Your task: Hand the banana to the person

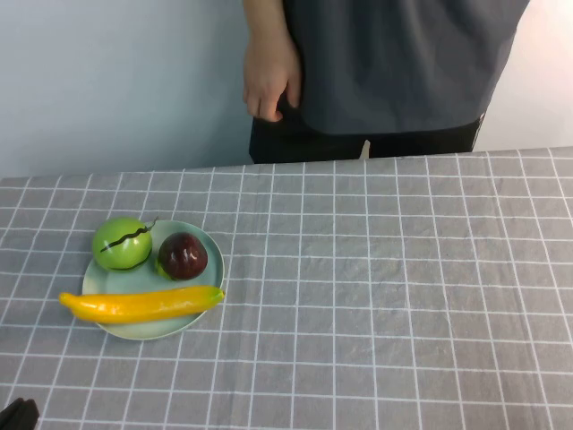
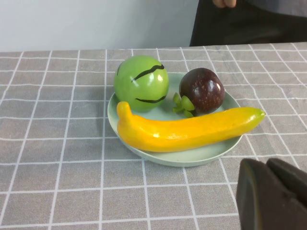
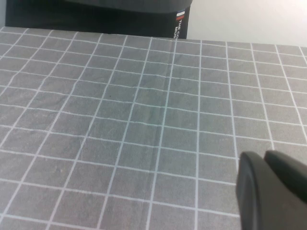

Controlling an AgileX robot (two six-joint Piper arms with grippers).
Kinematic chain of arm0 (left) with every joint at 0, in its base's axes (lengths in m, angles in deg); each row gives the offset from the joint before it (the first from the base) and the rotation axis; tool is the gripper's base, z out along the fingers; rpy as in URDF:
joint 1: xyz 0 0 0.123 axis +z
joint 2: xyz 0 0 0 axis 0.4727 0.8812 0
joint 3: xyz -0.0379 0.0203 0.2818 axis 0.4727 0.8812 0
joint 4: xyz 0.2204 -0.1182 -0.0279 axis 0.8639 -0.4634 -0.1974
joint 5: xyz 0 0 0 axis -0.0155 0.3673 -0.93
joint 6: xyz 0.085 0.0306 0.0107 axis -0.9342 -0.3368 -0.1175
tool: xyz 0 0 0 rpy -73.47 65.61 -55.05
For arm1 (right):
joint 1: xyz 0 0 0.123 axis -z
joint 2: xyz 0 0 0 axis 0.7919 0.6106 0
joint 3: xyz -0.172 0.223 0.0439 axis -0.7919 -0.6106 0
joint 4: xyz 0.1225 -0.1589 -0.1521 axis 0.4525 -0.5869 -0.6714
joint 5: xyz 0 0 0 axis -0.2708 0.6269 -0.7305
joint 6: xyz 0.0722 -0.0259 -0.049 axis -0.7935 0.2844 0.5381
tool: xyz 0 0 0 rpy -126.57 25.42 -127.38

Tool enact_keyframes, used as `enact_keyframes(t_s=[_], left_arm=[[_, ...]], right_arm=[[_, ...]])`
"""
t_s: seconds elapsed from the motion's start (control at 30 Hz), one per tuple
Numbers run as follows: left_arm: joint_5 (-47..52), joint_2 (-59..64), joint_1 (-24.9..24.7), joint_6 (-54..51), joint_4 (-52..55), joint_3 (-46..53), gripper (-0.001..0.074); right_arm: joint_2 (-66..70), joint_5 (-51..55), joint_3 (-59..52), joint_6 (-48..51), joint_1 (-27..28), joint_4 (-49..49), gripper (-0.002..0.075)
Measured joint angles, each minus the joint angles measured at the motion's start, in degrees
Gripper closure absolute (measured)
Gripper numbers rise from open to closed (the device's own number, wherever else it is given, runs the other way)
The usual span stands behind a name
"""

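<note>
The banana point(image 1: 141, 304) is long and yellow-orange with a greenish tip. It lies across the near side of a pale green plate point(image 1: 208, 253) at the table's left, and also shows in the left wrist view point(image 2: 187, 132). The person point(image 1: 394, 63) stands behind the far edge in a dark grey t-shirt, with a bare hand point(image 1: 269, 81) hanging down. My left gripper point(image 2: 266, 165) is shut and empty, short of the plate on the near side; a bit of it shows at the near left corner in the high view point(image 1: 18, 414). My right gripper point(image 3: 264, 158) is shut and empty over bare cloth.
A round green fruit point(image 1: 122, 243) and a dark red fruit point(image 1: 183, 255) sit on the plate behind the banana. A grey checked cloth point(image 1: 385, 296) covers the table. A pale wall stands behind the person.
</note>
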Motion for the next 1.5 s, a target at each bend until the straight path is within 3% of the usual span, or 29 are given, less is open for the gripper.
enact_keyframes(t_s=[1.1,1.5], left_arm=[[-0.1,0.0,0.0,0.0,-0.1,0.0,0.0739],[-13.9,0.0,0.0,0.0,-20.1,0.2,0.0739]], right_arm=[[0.0,0.0,0.0,0.0,0.0,0.0,0.0735],[0.0,0.0,0.0,0.0,0.0,0.0,0.0735]])
